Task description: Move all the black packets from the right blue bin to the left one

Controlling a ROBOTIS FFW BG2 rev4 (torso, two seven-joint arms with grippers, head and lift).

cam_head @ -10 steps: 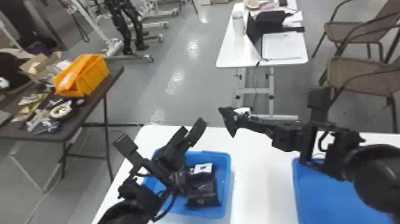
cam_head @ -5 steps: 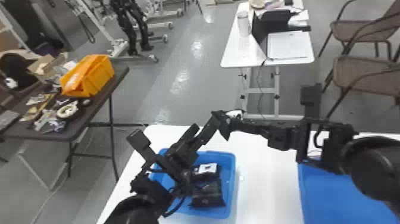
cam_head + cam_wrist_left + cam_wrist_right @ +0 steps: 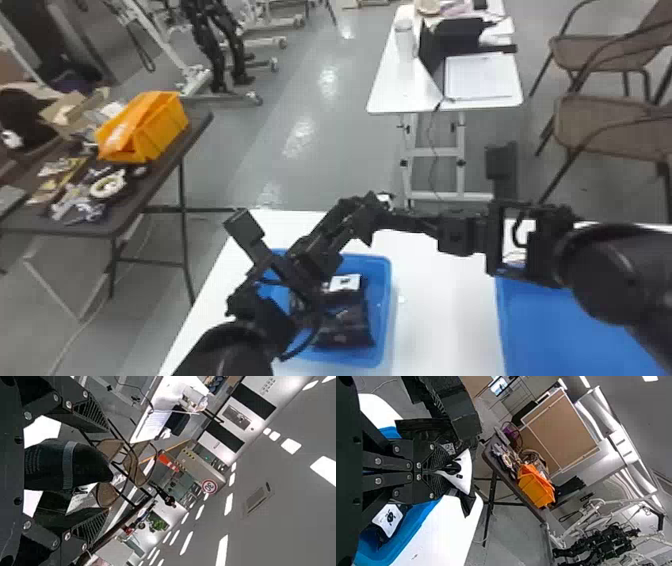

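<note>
The right gripper (image 3: pixel 389 220) has its jaws together, clamped on a black packet (image 3: pixel 464 469) above the table (image 3: pixel 440 310), in line with its far edge in the head view. The left gripper (image 3: pixel 350 214), jaws apart, is right by that packet; contact can't be told. Other packets (image 3: pixel 345 327) lie in the left bin (image 3: pixel 387 280), near the table's far left corner.

Gap gone — right gripper (image 3: pixel 395 217) and its black packet (image 3: pixel 369 225) now overlap left gripper's (image 3: pixel 295 220) nearer finger in head view (I saw floor between them a second ago).
</note>
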